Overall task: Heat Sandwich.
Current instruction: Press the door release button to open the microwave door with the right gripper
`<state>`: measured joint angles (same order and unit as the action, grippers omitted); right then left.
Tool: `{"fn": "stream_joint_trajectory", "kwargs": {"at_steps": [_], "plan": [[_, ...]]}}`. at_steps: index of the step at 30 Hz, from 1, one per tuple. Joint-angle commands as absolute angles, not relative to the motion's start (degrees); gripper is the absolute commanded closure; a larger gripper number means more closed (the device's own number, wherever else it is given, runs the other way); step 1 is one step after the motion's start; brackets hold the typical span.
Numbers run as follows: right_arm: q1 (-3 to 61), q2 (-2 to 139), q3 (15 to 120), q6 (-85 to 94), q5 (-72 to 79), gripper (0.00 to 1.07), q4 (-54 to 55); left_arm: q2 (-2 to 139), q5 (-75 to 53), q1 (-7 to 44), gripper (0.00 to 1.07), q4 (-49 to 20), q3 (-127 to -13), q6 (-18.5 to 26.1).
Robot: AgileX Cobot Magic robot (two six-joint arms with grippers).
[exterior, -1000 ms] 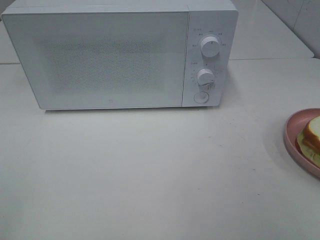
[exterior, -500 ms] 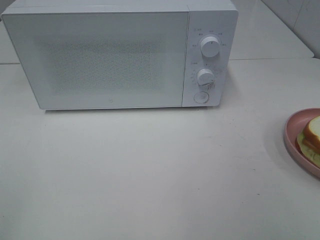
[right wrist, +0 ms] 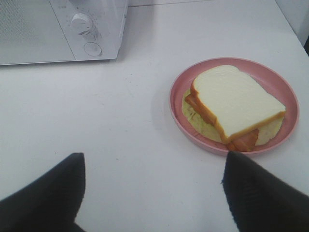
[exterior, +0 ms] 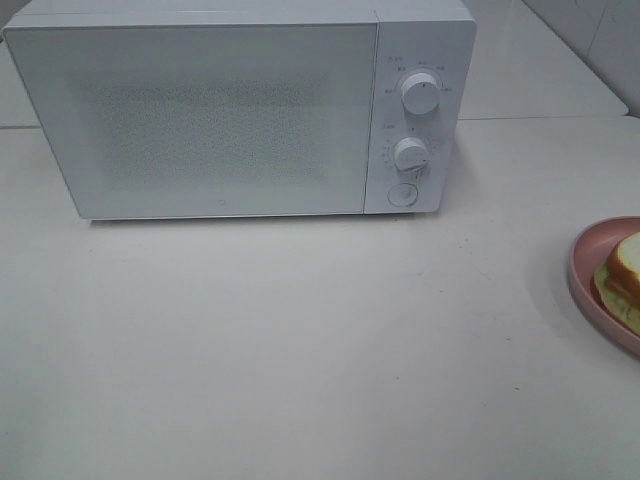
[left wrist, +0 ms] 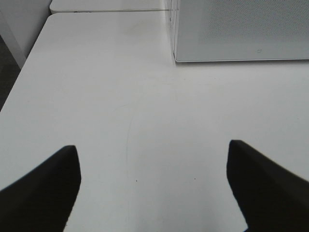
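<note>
— Nothing has shifted since a second ago: microwave [exterior: 220, 110] shut, plate [exterior: 577, 265] at the right.
— The high camera cuts off the sandwich [exterior: 625, 270].
— The right wrist view shows it whole, lying on the pink plate.
— The grippers?
— The left gripper [left wrist: 152, 145] and the right gripper [right wrist: 153, 154] are both spread wide, empty, above the white table [exterior: 300, 350]. Only the left wrist view shows the table's edge, with dark floor beyond.

The microwave [exterior: 220, 110], door shut, blocks the far edge of the bench [exterior: 300, 350]. A plate [exterior: 580, 262] carrying the sandwich [exterior: 625, 262] occupies the right edge. Between them the surface lies open.
</note>
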<state>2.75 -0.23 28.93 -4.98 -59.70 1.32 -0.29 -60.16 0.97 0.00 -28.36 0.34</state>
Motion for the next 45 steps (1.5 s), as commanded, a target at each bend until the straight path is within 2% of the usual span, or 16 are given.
{"fn": "stream_joint_trajectory", "kwargs": {"at_steps": [1, 25, 45], "plan": [[2.7, -1.8, 28.8, -5.3, -59.3, 0.31, 0.9, -1.5, -59.4, 1.0, 0.30, 0.0, -28.2, 0.3], [2.7, -1.8, 29.3, -5.0, -58.7, 0.31, 0.8, -1.5, -59.4, 1.0, 0.30, 0.0, -28.2, 0.3], [2.7, 1.3, 27.8, 0.6, -39.2, 0.31, 0.7, -1.5, -59.4, 1.0, 0.30, 0.0, -28.2, 0.3]]}}
